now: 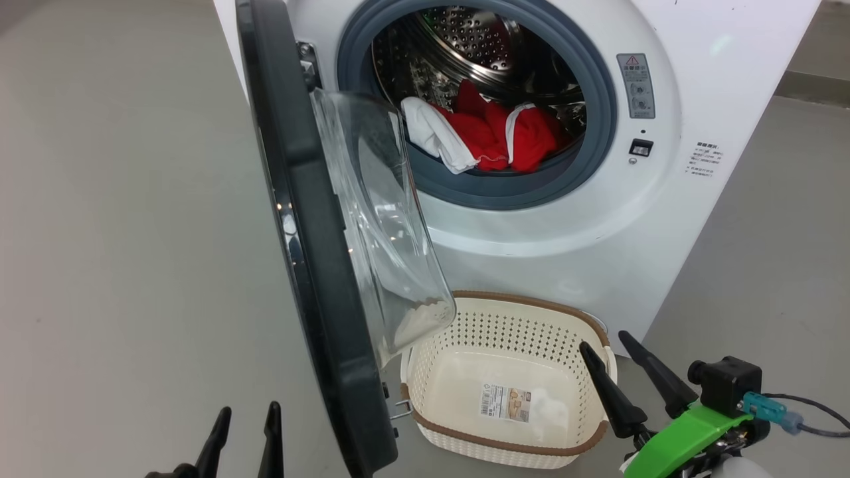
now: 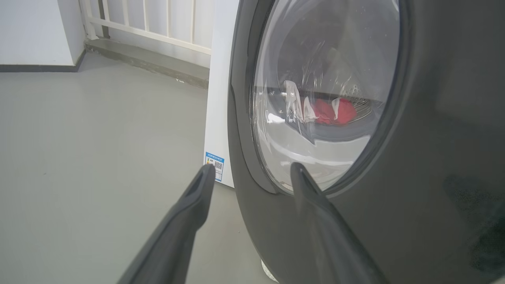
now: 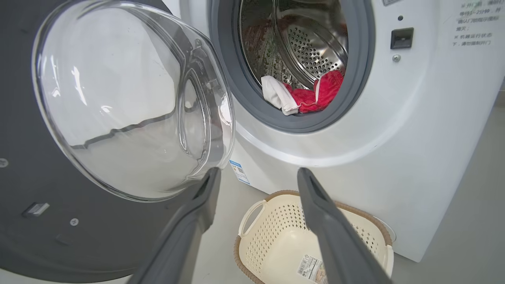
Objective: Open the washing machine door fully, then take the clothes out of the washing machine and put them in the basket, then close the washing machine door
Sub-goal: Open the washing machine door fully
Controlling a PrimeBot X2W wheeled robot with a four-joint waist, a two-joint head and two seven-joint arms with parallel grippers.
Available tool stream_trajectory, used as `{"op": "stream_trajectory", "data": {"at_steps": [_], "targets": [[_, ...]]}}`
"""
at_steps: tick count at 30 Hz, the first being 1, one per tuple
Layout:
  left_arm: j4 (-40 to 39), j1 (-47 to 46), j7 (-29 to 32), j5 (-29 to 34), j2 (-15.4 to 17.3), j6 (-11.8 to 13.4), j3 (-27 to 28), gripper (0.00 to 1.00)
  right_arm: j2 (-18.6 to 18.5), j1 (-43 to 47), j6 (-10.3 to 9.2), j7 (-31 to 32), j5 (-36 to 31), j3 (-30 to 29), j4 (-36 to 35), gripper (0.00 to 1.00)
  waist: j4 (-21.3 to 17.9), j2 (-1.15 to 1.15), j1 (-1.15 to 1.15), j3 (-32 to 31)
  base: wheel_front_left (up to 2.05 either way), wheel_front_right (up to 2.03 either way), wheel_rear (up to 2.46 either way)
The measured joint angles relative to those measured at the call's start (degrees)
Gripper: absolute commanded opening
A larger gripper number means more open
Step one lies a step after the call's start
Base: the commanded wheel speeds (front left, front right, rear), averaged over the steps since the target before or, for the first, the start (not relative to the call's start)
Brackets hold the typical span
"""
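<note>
Grey floor (image 1: pixel 133 232); washing machine (image 1: pixel 704 79) labels (image 1: pixel 635 85) illegible; left pincer (image 1: pixel 250 407), right pincer (image 1: pixel 604 340) wide, empty.

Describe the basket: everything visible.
The basket is cream plastic, a rounded rectangle with perforated walls, a brown woven-look rim and white side handles. It stands upright on the grey floor before the washer, below its opening, beside the open door. A label sticker sits on its base; no clothes inside.

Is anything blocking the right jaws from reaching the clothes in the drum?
Nothing visible does. The washing machine door stands open to the left, the clothes lie at the front of the open drum, and the basket sits below.
</note>
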Motion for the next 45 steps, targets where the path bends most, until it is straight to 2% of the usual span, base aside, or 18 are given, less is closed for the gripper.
{"op": "stream_trajectory", "data": {"at_steps": [4,8,20,21,22,29,34,39,41,43,45], "targets": [[0.0,0.0,0.0,0.0,0.0,0.0,0.0,1.00,2.2,2.6,0.01,0.0,-8.1,-5.6,-2.6,1.00,0.0,0.00,0.00,-0.1,0.00,0.00,0.00],[0.0,0.0,0.0,0.0,0.0,0.0,0.0,1.00,4.4,4.5,0.02,0.0,-13.0,-9.5,-4.3,1.00,0.1,0.00,0.00,0.0,0.00,0.00,0.00],[-0.6,0.0,0.0,0.0,0.0,0.0,0.1,1.00,6.3,6.4,0.05,-0.1,-15.1,-10.7,-4.8,1.00,0.0,0.00,0.00,-0.3,0.00,0.00,0.00],[-1.2,0.0,0.0,0.0,0.0,0.0,0.4,0.38,6.3,6.4,0.05,-0.1,-15.1,-10.8,-4.8,1.00,0.0,0.00,0.00,-0.3,0.00,0.00,0.00],[-2.2,0.0,0.0,-0.1,0.0,0.0,0.9,0.02,6.4,6.4,0.05,-0.1,-15.1,-10.8,-4.8,1.00,0.0,0.00,0.00,-0.3,0.00,0.00,0.00],[-12.0,0.0,0.0,-0.3,0.0,0.6,4.8,0.00,6.8,6.4,0.05,-0.1,-14.9,-11.1,-4.8,1.00,0.1,0.00,0.00,-0.6,0.00,0.00,0.00],[-21.5,-0.4,0.0,1.3,0.0,1.1,4.8,0.00,6.8,6.5,0.05,-0.2,-14.9,-11.3,-4.9,1.00,-0.1,0.00,0.00,-0.8,0.00,0.00,0.00],[-30.1,-0.5,-0.4,4.7,0.1,0.5,-2.0,0.00,6.8,6.5,0.05,-0.2,-14.9,-11.2,-4.9,1.00,-0.2,0.00,0.00,-0.8,0.00,0.00,0.00],[-31.3,-0.5,-0.5,6.1,0.1,0.5,-5.6,0.00,6.8,6.5,0.05,-0.2,-14.9,-11.2,-4.9,1.00,-0.3,0.00,0.00,-0.8,0.00,0.00,0.00],[-31.2,-0.4,-0.5,8.3,0.2,-0.6,-9.3,0.00,6.8,6.5,0.05,-0.2,-14.9,-11.2,-4.9,1.00,-0.4,0.00,0.00,-0.7,0.00,0.00,0.00],[-30.5,-0.3,-0.5,8.0,0.3,-1.0,-13.7,0.00,6.8,6.5,0.05,-0.2,-14.9,-11.3,-4.9,1.00,-0.4,0.00,0.00,-0.6,0.00,0.00,0.00]]}}
